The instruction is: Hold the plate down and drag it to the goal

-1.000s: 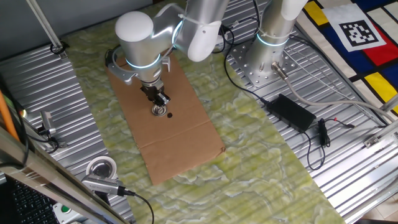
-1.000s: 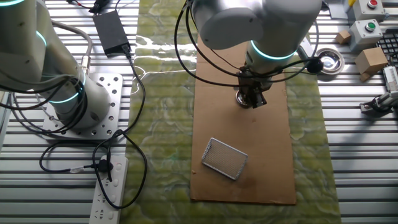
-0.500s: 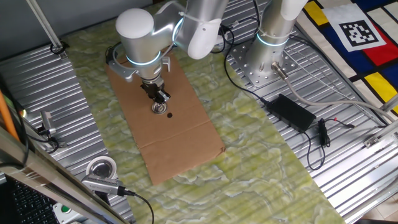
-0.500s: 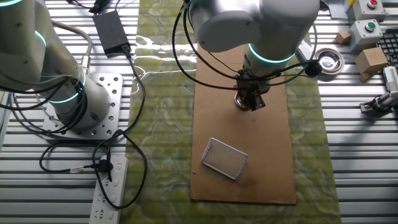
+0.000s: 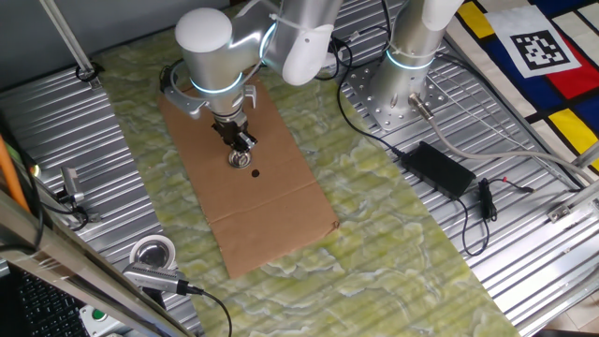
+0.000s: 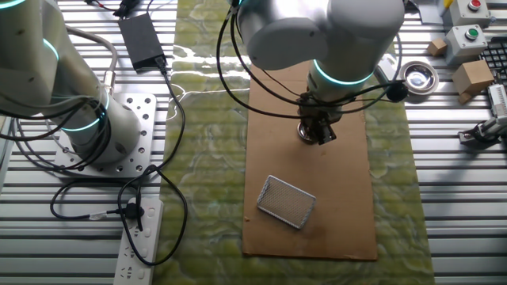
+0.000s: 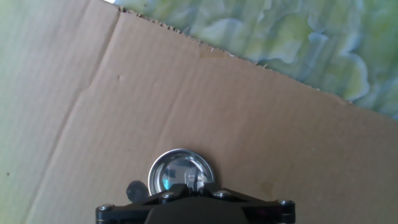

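Hand view puts the plate (image 7: 181, 176) at the bottom of the picture, right under the dark body of the claw (image 7: 194, 198), a shiny little dish lying flat on the cardboard sheet (image 7: 186, 93) with its near rim tucked beneath the tool. From the fixed views, the arm has shifted a touch over the last second: the claw (image 5: 240, 148) sits slightly farther up the sheet than it did, and the plate (image 5: 238, 160) has come along with it, so to my eye the drag is under way and the press is holding. The black dot (image 5: 255, 172) on the cardboard stays where it was, just beside the plate. In the other fixed view the claw (image 6: 318, 131) stands upright over the plate (image 6: 304, 132), whose silver edge peeks out on one side. The fingers are together. The wire mesh piece (image 6: 286, 200) lies well apart, farther down the sheet. Which spot is the goal, I cannot say.
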`<state>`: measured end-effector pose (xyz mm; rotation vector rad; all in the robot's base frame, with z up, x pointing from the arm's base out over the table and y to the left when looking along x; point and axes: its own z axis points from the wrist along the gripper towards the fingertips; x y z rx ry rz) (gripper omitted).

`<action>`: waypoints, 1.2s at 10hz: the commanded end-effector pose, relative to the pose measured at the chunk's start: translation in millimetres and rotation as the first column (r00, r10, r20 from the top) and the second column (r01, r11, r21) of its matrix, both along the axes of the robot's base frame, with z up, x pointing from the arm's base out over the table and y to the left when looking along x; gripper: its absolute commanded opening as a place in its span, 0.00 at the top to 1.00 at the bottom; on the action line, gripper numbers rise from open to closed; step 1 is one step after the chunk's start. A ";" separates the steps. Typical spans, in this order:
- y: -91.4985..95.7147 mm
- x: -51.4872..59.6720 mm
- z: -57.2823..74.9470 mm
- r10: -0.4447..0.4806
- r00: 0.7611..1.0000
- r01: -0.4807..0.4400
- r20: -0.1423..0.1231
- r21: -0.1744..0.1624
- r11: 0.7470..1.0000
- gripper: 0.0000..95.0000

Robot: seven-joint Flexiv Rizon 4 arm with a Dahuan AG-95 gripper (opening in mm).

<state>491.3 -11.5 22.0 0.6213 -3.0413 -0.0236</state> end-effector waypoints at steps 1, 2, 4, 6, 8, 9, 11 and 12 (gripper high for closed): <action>-1.3 -0.4 0.6 0.000 1.000 0.000 0.001 0.002 1.000 1.00; -2.4 -0.7 0.8 0.001 1.000 -0.001 0.001 0.001 1.000 1.00; -7.1 -1.2 2.2 0.007 1.000 -0.007 0.002 0.003 1.000 1.00; -12.7 -1.7 3.7 0.017 1.000 -0.017 0.002 0.002 1.000 1.00; -14.8 -1.9 4.3 0.018 1.000 -0.018 0.003 0.004 1.000 1.00; -14.8 -1.7 4.4 0.015 1.000 -0.015 0.003 0.004 1.000 1.00; -14.5 1.7 7.3 0.014 1.000 -0.014 0.003 0.004 1.000 1.00; -10.0 5.3 7.2 0.005 1.000 -0.005 0.010 0.008 1.000 1.00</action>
